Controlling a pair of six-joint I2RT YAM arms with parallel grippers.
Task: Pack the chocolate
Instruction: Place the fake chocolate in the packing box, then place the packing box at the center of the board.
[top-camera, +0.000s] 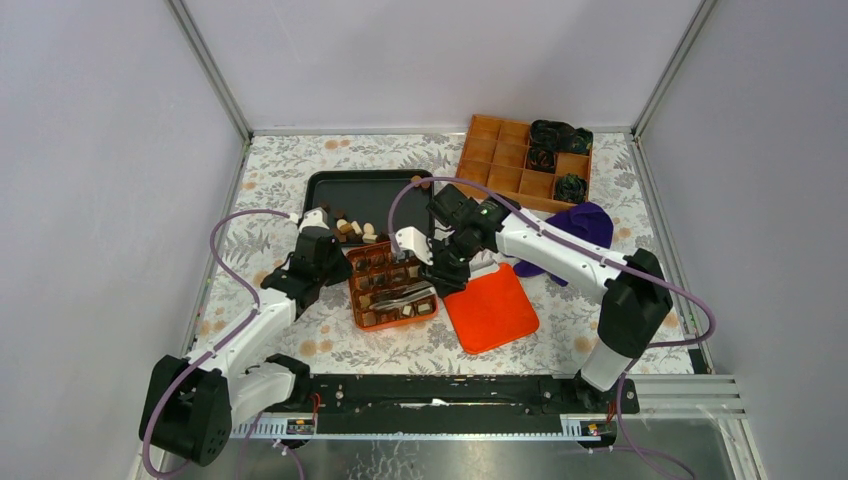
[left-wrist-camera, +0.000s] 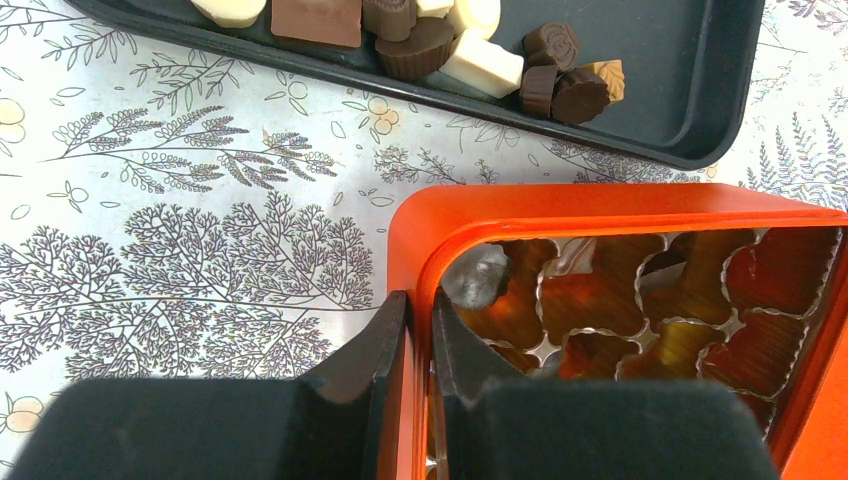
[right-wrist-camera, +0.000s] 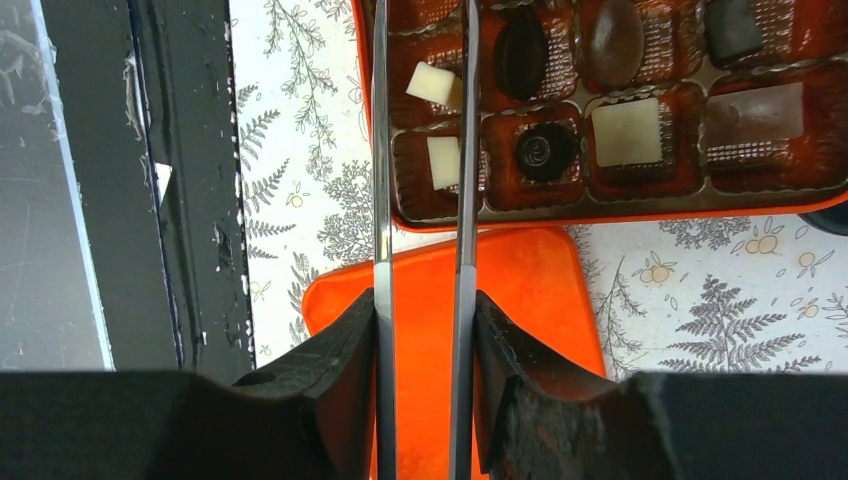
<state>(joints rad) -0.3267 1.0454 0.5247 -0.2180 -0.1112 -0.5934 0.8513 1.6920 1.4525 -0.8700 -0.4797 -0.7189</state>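
Tools, left to right: the left gripper (left-wrist-camera: 420, 312) was pinched narrowly on the corner wall of the orange box (left-wrist-camera: 600, 205), one finger outside and one inside. The tongs (right-wrist-camera: 465, 200) were clamped in the right gripper (right-wrist-camera: 424, 318), their blades nearly parallel with a narrow gap, reaching over the box's filled cells (right-wrist-camera: 628, 130). A tilted white piece (right-wrist-camera: 433, 85) lay between the blades. The tips ran out of the wrist view, so I could not tell whether it was pinched or merely resting in its cell. The loose chocolate (top-camera: 352, 230) lay piled at the near-left corner of the black tray (left-wrist-camera: 700, 110), just beside the box's far edge and to the left of the tongs' tips. The tongs' long axis ran across the box from right to left, already pointing roughly that way. The left gripper was nearer the pile, but it was occupied on the wall, so I judged the fetch to fall to the right arm. The left wrist crowded the pile's left side, while bare tray lay open on its right. The orange lid (top-camera: 490, 308) lay just right of the box, under the right wrist. The wooden organiser (top-camera: 500, 160) and purple cloth (top-camera: 585, 225) lay well apart, far right.
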